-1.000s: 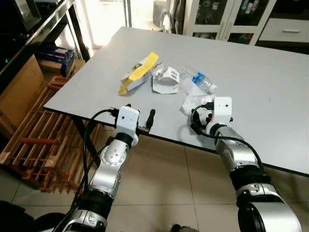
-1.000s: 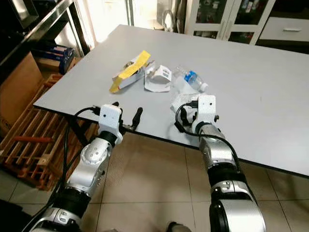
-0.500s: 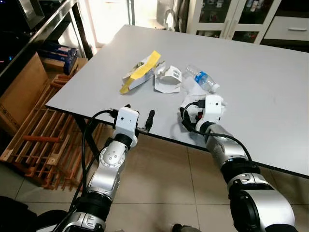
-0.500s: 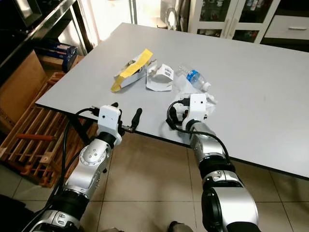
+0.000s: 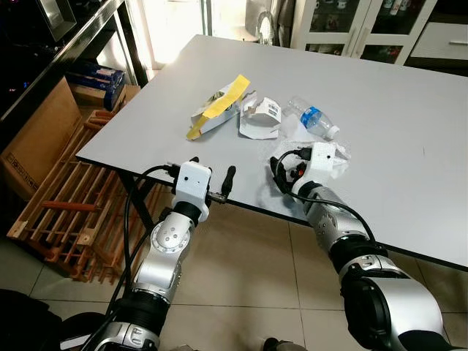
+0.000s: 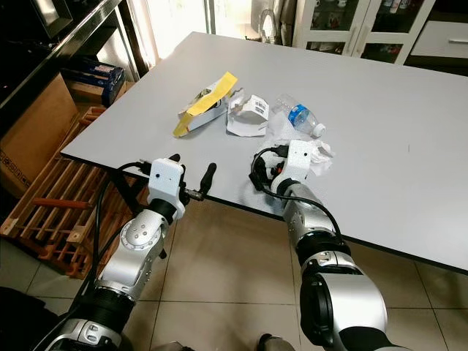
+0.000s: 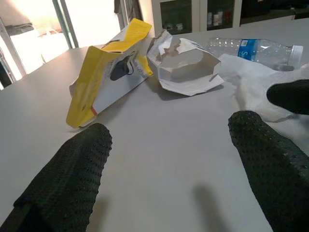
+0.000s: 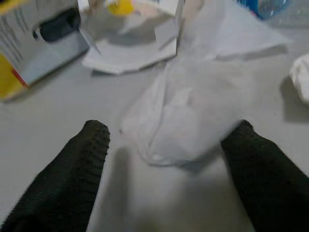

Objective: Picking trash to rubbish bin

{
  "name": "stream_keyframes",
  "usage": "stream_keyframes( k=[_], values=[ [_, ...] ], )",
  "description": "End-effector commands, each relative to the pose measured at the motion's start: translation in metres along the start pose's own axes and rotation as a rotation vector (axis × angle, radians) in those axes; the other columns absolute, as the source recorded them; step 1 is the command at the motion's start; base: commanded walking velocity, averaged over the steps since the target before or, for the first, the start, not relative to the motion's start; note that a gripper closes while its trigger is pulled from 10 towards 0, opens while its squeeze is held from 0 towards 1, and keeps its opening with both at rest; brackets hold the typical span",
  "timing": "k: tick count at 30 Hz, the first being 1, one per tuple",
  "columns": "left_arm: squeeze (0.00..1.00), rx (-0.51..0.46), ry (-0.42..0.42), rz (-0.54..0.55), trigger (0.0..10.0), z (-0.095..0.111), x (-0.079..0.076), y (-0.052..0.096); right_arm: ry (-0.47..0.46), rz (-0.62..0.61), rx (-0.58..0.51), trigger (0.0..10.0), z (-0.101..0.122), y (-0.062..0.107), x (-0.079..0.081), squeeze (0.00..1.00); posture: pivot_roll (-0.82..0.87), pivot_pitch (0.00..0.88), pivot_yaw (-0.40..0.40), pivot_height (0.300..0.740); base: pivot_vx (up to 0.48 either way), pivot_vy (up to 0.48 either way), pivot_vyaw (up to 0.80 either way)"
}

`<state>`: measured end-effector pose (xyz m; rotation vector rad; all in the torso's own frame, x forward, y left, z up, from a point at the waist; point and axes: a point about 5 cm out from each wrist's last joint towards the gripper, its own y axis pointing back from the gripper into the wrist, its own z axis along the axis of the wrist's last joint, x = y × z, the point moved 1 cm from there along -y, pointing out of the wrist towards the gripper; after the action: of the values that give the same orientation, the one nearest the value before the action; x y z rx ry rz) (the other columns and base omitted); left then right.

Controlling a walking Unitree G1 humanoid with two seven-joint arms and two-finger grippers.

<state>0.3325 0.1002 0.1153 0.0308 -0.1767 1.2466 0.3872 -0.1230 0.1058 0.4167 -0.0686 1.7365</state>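
Trash lies on the grey table (image 5: pixel 409 124): a yellow and white carton (image 5: pixel 218 108), a torn white box (image 5: pixel 260 117), a clear bottle with a blue label (image 5: pixel 314 121) and crumpled white tissue (image 5: pixel 341 152). My right gripper (image 5: pixel 307 152) rests low over the table at the tissue. In the right wrist view it (image 8: pixel 169 145) is open, and the tissue (image 8: pixel 186 108) lies between and just beyond its black fingers. My left gripper (image 5: pixel 208 172) hovers at the table's near edge, open and empty. From its wrist view the carton (image 7: pixel 108 72) and torn box (image 7: pixel 186 70) lie further ahead.
A wooden slatted rack (image 5: pixel 66 219) and a cardboard box (image 5: pixel 36 139) stand on the floor left of the table. A dark metal shelf (image 5: pixel 66 44) runs along the far left. Glass-door cabinets (image 5: pixel 351 22) stand behind the table. Tiled floor (image 5: pixel 248 278) lies below my arms.
My right gripper has shifted a little forward and left over the table, at the tissue. The camera has shifted slightly. The left arm has held still.
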Motion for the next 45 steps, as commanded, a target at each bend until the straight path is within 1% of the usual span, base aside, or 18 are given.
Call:
stream_keyframes(
  k=[1, 16, 27, 45],
  values=[
    [0.0, 0.003, -0.006, -0.008, 10.0, 0.0, 0.0, 0.001, -0.018, 0.011, -0.012, 0.0, 0.002, -0.001, 0.003, 0.0, 0.01, 0.113, 0.018, 0.74, 0.0, 0.0, 0.0],
    [0.0, 0.003, -0.014, -0.006, 10.0, 0.002, 0.001, 0.002, -0.008, -0.004, -0.03, 0.0, 0.001, -0.002, 0.003, 0.0, 0.02, 0.113, 0.021, 0.74, 0.0, 0.0, 0.0],
    [0.0, 0.002, -0.016, -0.002, 10.0, 0.002, 0.001, 0.002, 0.004, -0.023, -0.023, 0.0, -0.002, 0.0, -0.001, 0.0, 0.02, 0.113, 0.018, 0.74, 0.0, 0.0, 0.0],
    [0.0, -0.003, -0.018, 0.001, 10.0, 0.003, 0.001, 0.001, 0.016, -0.056, -0.029, 0.0, -0.002, 0.001, -0.007, 0.0, 0.02, 0.109, 0.017, 0.74, 0.0, 0.0, 0.0]
  ],
)
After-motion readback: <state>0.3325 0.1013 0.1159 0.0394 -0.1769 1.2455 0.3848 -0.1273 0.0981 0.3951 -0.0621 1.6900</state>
